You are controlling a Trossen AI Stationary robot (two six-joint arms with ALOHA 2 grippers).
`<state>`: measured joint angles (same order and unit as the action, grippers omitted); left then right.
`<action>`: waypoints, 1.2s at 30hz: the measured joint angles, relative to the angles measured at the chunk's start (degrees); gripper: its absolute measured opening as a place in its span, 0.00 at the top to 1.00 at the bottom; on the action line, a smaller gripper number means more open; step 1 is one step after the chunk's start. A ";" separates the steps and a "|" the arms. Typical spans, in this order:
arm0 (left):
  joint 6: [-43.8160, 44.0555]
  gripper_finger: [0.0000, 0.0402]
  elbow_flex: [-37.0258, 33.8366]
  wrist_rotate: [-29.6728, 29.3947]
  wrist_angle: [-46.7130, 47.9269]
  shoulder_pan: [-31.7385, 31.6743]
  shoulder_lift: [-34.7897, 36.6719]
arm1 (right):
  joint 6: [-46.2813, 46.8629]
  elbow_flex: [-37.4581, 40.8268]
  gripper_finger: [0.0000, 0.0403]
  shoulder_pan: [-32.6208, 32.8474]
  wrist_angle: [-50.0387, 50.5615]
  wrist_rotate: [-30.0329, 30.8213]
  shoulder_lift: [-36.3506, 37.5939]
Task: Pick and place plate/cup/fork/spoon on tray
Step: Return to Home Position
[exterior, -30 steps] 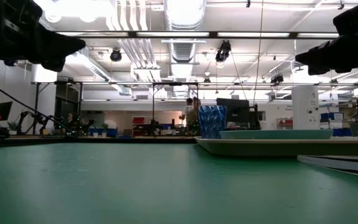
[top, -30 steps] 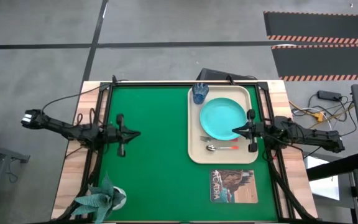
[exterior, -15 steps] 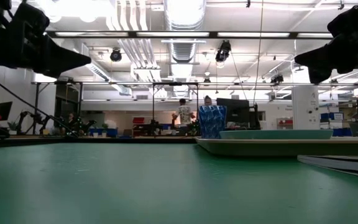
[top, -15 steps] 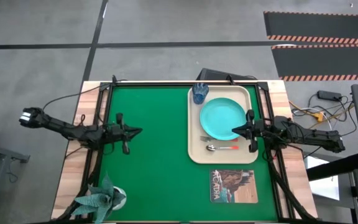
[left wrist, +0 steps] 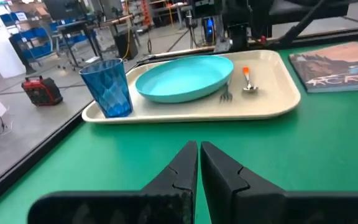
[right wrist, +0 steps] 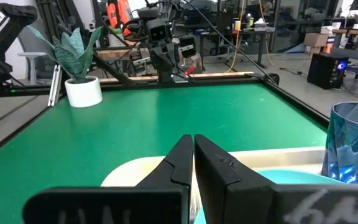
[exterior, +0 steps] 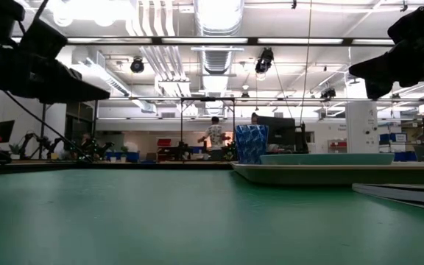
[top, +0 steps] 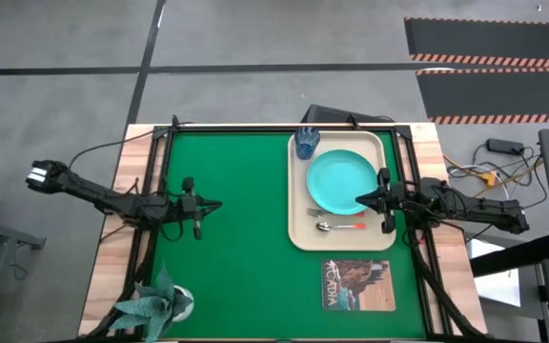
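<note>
The beige tray (top: 299,233) lies at the table's right. On it rest the turquoise plate (top: 341,181), the blue cup (top: 306,142) standing at its far left corner, and the fork (top: 324,211) and spoon (top: 336,227) near its front. My left gripper (top: 217,203) is shut and empty, raised over the green mat at the left. My right gripper (top: 358,200) is shut and empty, above the plate's near edge. The left wrist view shows the tray (left wrist: 272,99), plate (left wrist: 184,77) and cup (left wrist: 110,86).
A printed picture card (top: 356,283) lies on the mat in front of the tray. A potted plant (top: 158,302) stands at the near left corner. The green mat (top: 236,238) between the arms is open room.
My left gripper has moved a little toward the table's right and near edge, staying shut above the mat. My right gripper has kept nearly still. In the room behind the table, people have walked across.
</note>
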<state>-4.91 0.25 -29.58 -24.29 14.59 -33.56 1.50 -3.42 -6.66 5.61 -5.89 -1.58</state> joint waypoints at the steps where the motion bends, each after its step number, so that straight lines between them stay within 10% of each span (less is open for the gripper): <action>1: 0.00 0.99 0.00 -0.01 -0.15 0.00 -0.43 | 0.00 -0.02 0.98 0.00 0.00 0.00 0.00; 36: 0.00 0.99 0.31 -0.04 -0.28 0.00 -17.94 | -0.01 -0.02 0.98 0.00 0.00 -0.02 0.00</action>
<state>-4.91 0.56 -29.63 -24.58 14.59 -51.49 1.49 -3.44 -6.66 5.61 -5.91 -1.58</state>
